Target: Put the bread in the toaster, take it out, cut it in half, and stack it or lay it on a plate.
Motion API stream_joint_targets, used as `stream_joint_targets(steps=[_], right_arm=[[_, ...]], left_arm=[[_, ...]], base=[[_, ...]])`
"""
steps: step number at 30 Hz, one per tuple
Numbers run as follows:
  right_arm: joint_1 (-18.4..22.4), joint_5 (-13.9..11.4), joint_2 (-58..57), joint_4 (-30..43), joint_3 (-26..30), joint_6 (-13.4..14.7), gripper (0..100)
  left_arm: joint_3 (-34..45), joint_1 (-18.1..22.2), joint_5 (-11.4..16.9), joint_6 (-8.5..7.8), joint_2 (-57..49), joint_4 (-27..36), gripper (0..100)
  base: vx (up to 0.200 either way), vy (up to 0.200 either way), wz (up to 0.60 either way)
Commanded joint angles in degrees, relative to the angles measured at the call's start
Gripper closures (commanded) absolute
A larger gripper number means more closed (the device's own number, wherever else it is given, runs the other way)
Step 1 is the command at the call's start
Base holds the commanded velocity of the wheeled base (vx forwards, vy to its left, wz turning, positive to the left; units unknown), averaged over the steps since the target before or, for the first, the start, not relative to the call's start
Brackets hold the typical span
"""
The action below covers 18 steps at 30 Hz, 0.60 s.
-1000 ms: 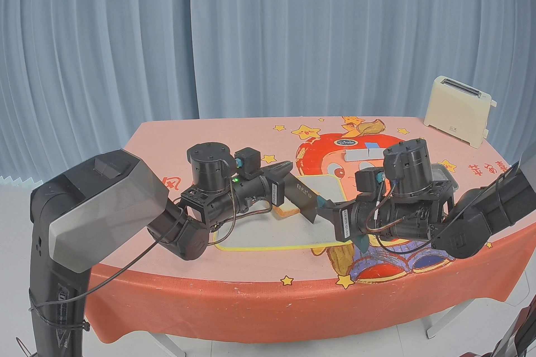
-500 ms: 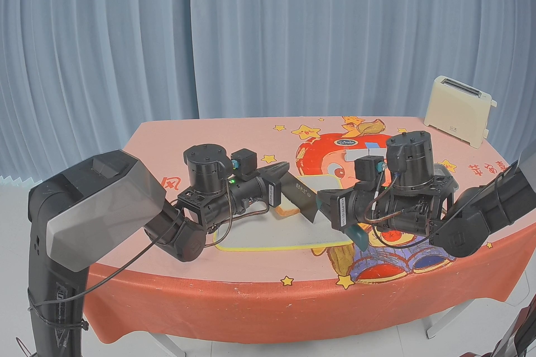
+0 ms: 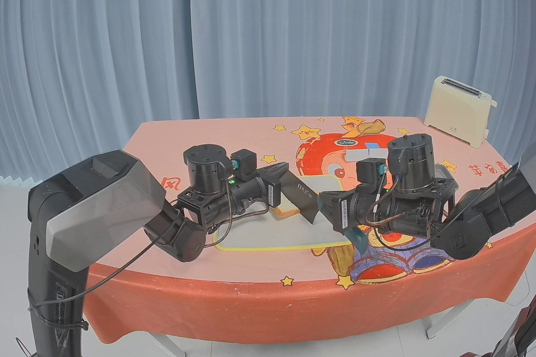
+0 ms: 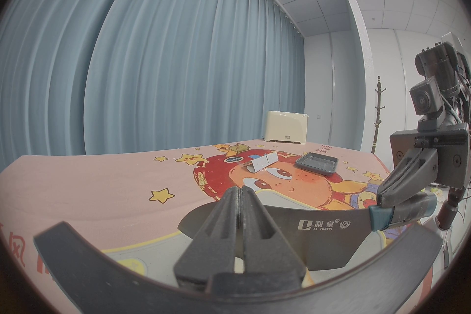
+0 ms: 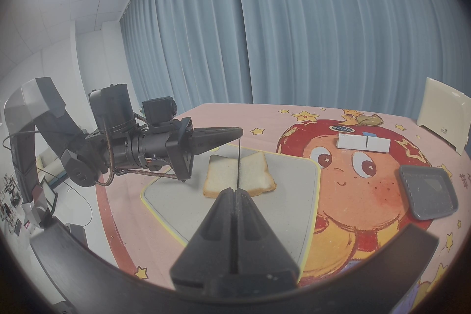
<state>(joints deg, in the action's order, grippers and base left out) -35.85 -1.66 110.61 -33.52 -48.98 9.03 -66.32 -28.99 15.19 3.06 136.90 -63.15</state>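
Observation:
A slice of bread (image 3: pixel 286 209) lies on the white cutting board (image 3: pixel 262 232). My right gripper (image 3: pixel 324 204) is shut on the teal handle of a knife (image 3: pixel 302 195), whose blade stands on edge across the bread. From the right wrist the knife (image 5: pixel 238 160) is a thin line over the middle of the bread (image 5: pixel 223 176). My left gripper (image 3: pixel 283 172) is shut with nothing in it and hovers just above the bread, beside the blade (image 4: pixel 324 231). The cream toaster (image 3: pixel 459 110) stands at the far right corner. A dark plate (image 5: pixel 427 191) lies right of the board.
A white and blue block (image 3: pixel 365 154) lies on the cartoon tablecloth beyond the board. The board's near half (image 5: pixel 289 212) is bare. My right arm covers most of the dark plate (image 3: pixel 450 175) from the head. The table's front edge (image 3: pixel 290 285) is close below both arms.
My right wrist has risen a little and shifted toward the far side, with the knife still over the bread. My left arm has drawn back slightly to the left.

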Motion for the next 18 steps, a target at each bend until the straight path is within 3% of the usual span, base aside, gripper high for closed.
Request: stream_joint_targets(steps=[1,18], right_arm=[[-0.18,-0.10,0.31,0.13,0.03,0.02,100],[-0.62,-0.19,-0.04,-1.02,-0.59,0.11,100]], left_arm=[[0.05,-0.10,0.02,0.02,0.12,0.04,100],[2.07,-0.01,0.02,-0.07,-1.37,-0.13,100]], base=[[0.000,0.000,0.00],[0.000,0.000,0.00]])
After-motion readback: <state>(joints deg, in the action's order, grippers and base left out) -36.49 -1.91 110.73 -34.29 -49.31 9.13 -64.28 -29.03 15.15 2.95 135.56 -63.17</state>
